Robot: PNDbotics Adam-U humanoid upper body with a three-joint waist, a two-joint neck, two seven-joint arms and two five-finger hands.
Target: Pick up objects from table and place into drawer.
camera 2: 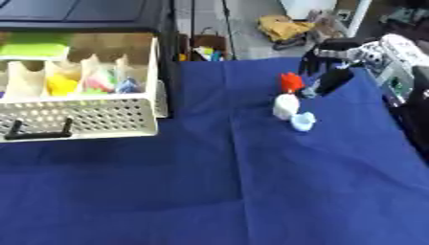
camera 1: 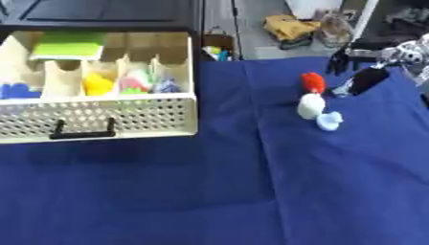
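Note:
Three small things lie close together on the blue cloth at the right: a red one (camera 1: 312, 82), a white one (camera 1: 311, 105) just in front of it, and a pale blue one (camera 1: 329, 121) nearest me. My right hand (camera 2: 335, 79), black with a silver wrist, comes in from the upper right. Its fingers slant down to the left, just to the right of the red thing, and nothing is held. The cream drawer (camera 1: 100, 115) stands pulled out at the left, its compartments holding green, yellow, pink and blue items. My left hand does not show.
A black cabinet (camera 1: 100, 12) sits above the drawer. The blue cloth (camera 1: 251, 191) covers the table down to the near edge. Past the far edge lies floor clutter, including a yellow bundle (camera 1: 289, 26). My right forearm shows at the right edge.

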